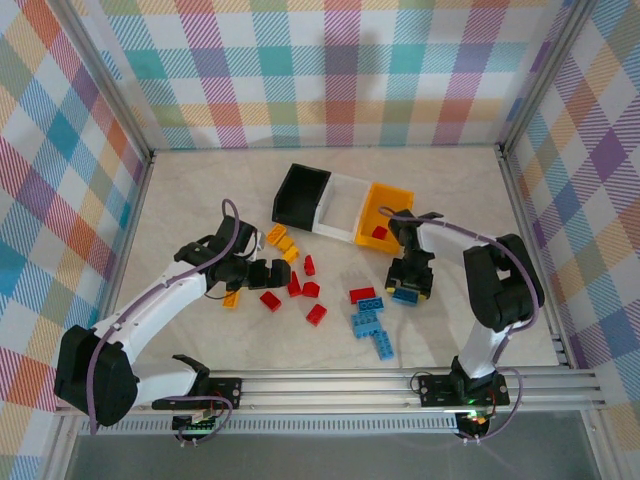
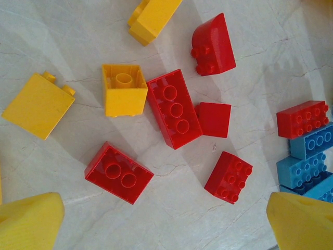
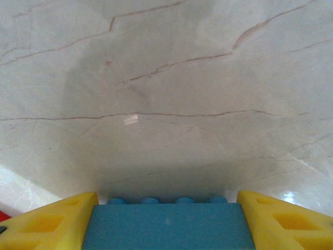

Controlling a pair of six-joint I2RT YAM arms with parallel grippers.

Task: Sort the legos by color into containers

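The right hand [image 3: 166,195] is gripping a blue brick [image 3: 166,226] end to end, right of tabletop centre, near the orange bin [image 1: 390,205]. The left hand [image 2: 165,208] is hanging wide open.

The surface [image 1: 180,200] in front of me is a pale cream sheet patterned like marble. Thin brown veins run across it, and a small glare spot shows in the right wrist view. Pastel plaid panels close it in on three sides: a back wall [image 1: 330,70], a left wall [image 1: 50,200] and a right wall [image 1: 600,200]. A slim grey metal post stands at the far left corner [image 1: 105,85] and another at the far right corner [image 1: 548,75]. Silver aluminium rails [image 1: 340,380] lie along the near edge, with a dull grey strip [image 1: 330,455] below them.
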